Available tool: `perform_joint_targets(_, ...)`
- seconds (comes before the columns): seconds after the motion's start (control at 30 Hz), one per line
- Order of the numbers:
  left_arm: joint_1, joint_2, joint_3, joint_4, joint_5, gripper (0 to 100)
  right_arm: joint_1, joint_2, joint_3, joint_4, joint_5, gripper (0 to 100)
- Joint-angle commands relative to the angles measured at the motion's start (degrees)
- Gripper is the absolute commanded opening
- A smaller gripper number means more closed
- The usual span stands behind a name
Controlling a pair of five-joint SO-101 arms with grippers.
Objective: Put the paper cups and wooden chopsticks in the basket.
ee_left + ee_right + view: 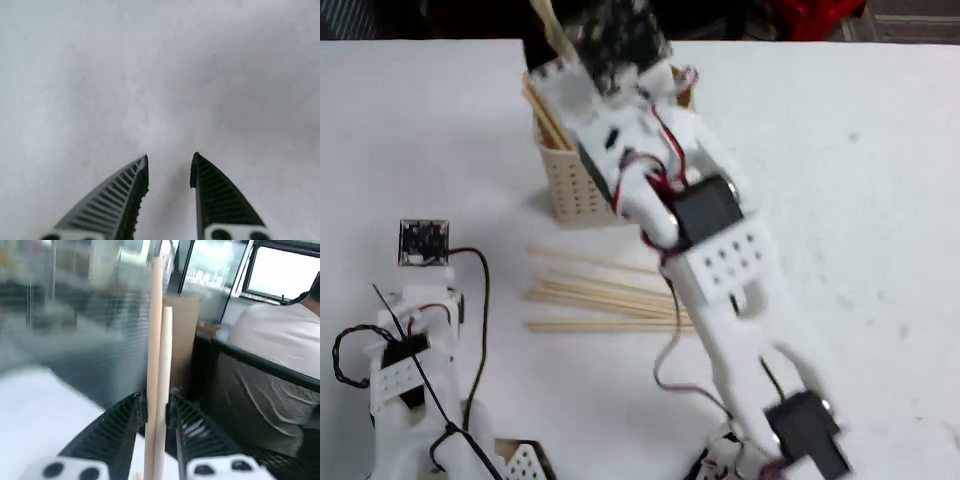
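Observation:
A cream perforated basket (572, 190) stands at the back middle of the white table, with several wooden chopsticks (542, 118) leaning inside it. My right arm (710, 250) stretches over the basket. The right gripper (156, 401) is shut on two chopsticks (159, 355) held upright; in the high view their ends (548, 25) stick up above the basket. Several more chopsticks (605, 298) lie loose on the table in front of the basket. My left gripper (170, 159) hangs open over bare table, with nothing between its fingers.
The left arm (405, 370) sits at the front left corner with black cables (480, 300) looping beside it. The table's right half (860, 200) is bare white surface. Dark room clutter lies beyond the far edge.

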Motion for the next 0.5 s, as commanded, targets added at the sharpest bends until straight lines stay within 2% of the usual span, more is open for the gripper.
perform_joint_targets(0.0, 0.04, -1.36, -0.35, -0.62, -0.35, 15, 0.75, 7.96, -13.54, -2.95, -5.98, 1.8)
perform_joint_targets(0.33, 0.04, -1.36, -0.35, -0.62, -0.35, 15, 0.57, 10.59, -13.19, -0.31, -6.33, 2.4)
perform_joint_targets(0.47, 0.04, -1.36, -0.35, -0.62, -0.35, 15, 0.4, 10.59, -11.87, -0.31, -6.33, 11.4)
